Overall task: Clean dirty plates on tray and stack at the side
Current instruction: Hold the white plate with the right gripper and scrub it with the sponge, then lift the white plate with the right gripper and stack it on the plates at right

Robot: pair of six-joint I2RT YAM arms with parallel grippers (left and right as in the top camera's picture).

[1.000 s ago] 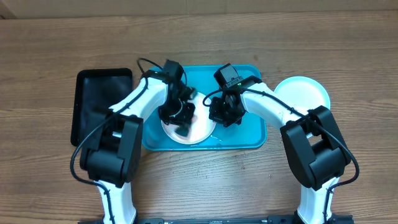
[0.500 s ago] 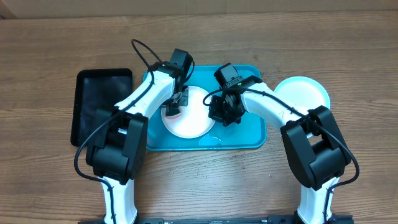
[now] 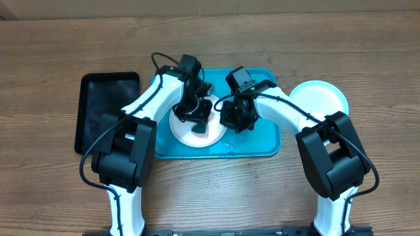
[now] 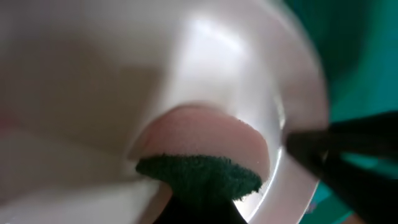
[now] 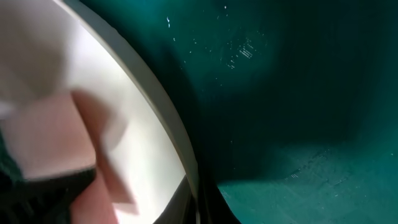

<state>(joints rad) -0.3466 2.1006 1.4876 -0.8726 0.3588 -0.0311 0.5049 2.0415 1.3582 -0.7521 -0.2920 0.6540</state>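
A white plate (image 3: 197, 134) lies in the teal tray (image 3: 262, 141). My left gripper (image 3: 198, 117) is over the plate, shut on a pink sponge with a dark green scouring face (image 4: 199, 177). The sponge presses on the white plate (image 4: 124, 74). My right gripper (image 3: 231, 122) is shut on the plate's right rim (image 5: 163, 106), with the tray floor (image 5: 298, 93) beside it. The sponge (image 5: 46, 137) shows blurred at the left of the right wrist view. A pale blue-mint plate (image 3: 319, 98) sits on the table to the right of the tray.
A narrower black tray (image 3: 108, 111) lies on the wooden table left of the teal tray. A wet patch (image 3: 222, 147) glistens on the tray floor near its front rim. Both arms cross over the tray.
My left gripper has swept the sponge over the plate, from its front part up to the far left and back toward the middle. The right arm has not moved.
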